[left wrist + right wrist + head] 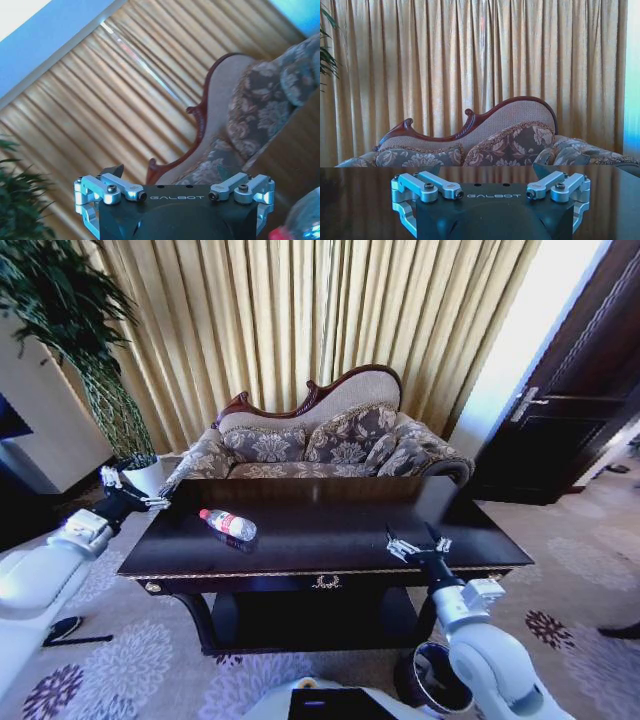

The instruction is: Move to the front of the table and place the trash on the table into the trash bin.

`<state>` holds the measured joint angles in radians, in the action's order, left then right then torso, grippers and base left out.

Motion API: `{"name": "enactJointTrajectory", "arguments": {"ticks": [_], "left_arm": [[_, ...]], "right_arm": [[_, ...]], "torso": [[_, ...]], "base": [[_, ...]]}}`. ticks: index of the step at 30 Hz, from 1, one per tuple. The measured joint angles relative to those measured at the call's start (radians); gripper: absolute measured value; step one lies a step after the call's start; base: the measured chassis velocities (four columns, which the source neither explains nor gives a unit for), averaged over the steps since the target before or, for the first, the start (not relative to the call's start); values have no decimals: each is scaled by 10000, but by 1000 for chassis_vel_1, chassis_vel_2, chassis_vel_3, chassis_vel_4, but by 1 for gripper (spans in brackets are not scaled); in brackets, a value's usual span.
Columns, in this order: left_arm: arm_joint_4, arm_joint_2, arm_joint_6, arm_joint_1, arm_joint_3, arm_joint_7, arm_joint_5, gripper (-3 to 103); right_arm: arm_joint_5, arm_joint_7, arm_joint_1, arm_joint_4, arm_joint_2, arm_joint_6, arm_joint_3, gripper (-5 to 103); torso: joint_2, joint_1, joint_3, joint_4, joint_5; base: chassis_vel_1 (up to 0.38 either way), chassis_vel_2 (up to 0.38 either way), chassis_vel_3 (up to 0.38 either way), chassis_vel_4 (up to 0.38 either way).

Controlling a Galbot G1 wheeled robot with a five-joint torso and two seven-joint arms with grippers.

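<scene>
Your glossy black, gold-trimmed surface (330, 530) is sitting mid-frame, with the clear plastic red-capped bottle (228, 524) lying on its left part. Your left end effector (125, 490) is hovering released at the surface's left edge; your right end effector (418, 548) is hovering released over the front right. The dark round trash bin (432, 680) is standing at lower right.

My table (330, 540) is glossy black, mirror-smooth, trimmed with gold along its near edge. On it lies a clear plastic bottle (229, 524) with a red cap and a paper-like label. My right gripper (490, 172) has brushed metal links on a matt black body. The sofa (330, 435) beyond wears patterned woven cloth framed in polished dark wood; the curtains (300, 320) are pleated golden cloth.
</scene>
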<state>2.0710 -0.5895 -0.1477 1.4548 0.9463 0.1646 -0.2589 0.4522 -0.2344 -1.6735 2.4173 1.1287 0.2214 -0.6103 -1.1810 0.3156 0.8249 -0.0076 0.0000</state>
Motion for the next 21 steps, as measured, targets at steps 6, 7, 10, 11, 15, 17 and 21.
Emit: {"name": "enactJointTrajectory", "arguments": {"ticks": [6,7,10,11,15,17,21], "left_arm": [[1242,-315,-2005,17,-398,-1247,-1919,100],[1242,-315,-2005,17,-398,-1247,-1919,100],[1679,-373,-2928,-33,-590,-2044,-2899,100],[1679,-373,-2928,-33,-590,-2044,-2899,100],[1803,-155,-3490,-94,-643,-2111,-3502,100],[1913,-36,-3802,-318,-814,-2434,-4044,100],[2138,-70,-4163,-772,-1301,-3561,-5083,100]], "right_arm": [[33,-3,105,-171,-139,-40,24,100],[33,-3,105,-171,-139,-40,24,100],[44,-3,197,-261,-160,-45,96,100],[44,-3,197,-261,-160,-45,96,100],[51,-3,262,-319,-175,-50,125,100],[53,-2,273,-340,-175,-58,127,100],[54,-3,283,-372,-122,-71,132,100]], "torso": [[0,0,-1,4,1],[0,0,-1,4,1],[0,0,0,0,2],[0,0,0,0,2],[-1,0,-1,3,1],[0,0,0,2,2],[0,0,0,-1,2]], "base": [[0,0,0,0],[0,0,0,0],[0,0,0,0],[0,0,0,0],[0,0,0,0],[0,0,0,0],[0,0,0,0]]}}
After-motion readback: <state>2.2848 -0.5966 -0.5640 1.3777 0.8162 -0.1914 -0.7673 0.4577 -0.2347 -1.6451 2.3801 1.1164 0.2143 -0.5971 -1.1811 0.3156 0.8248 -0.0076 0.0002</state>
